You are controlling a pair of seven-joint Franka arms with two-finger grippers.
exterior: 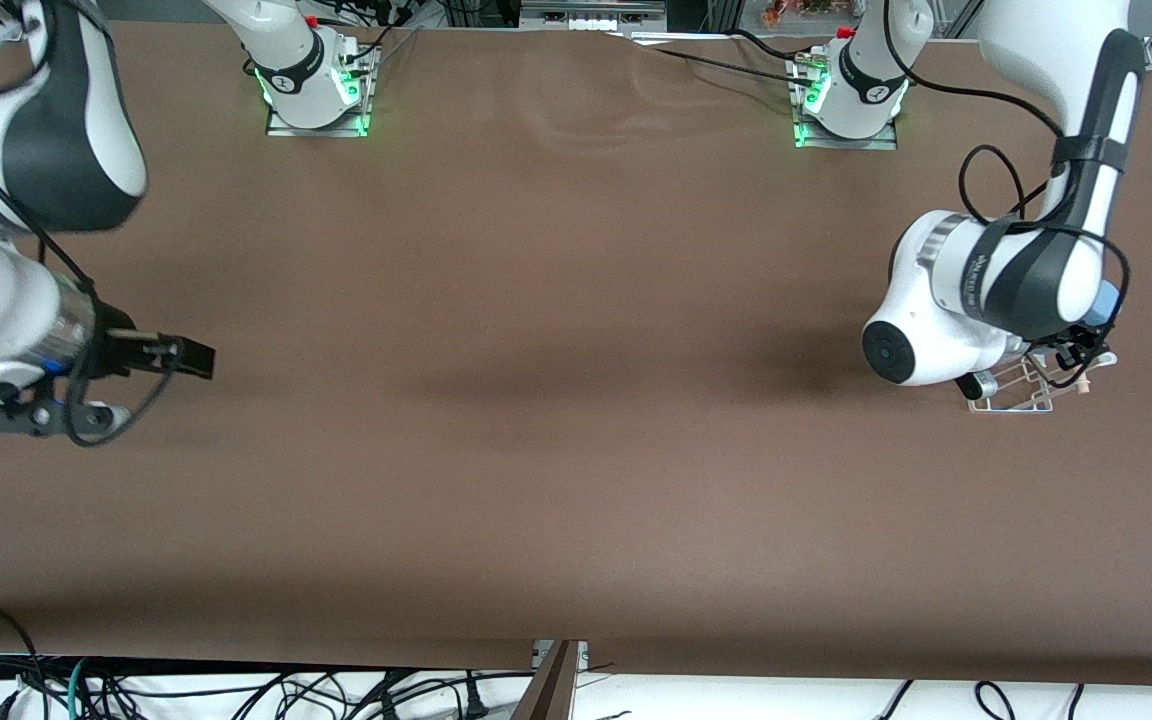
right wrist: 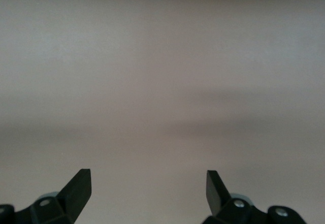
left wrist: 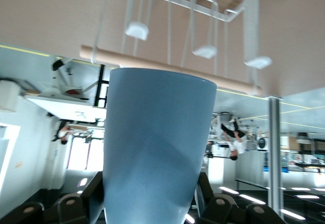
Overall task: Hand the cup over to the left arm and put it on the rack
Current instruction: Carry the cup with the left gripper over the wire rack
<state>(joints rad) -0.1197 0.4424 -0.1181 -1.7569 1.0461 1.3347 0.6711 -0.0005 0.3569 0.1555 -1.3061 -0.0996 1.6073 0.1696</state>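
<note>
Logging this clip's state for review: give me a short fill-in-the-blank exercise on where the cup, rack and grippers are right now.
1. The left gripper is shut on the ____.
2. The cup hangs over the ____, at the left arm's end of the table.
3. The right gripper moves over bare table with its jaws ____.
4. The rack has a ____ dowel across it.

Missing words: cup; rack; open; wooden
</note>
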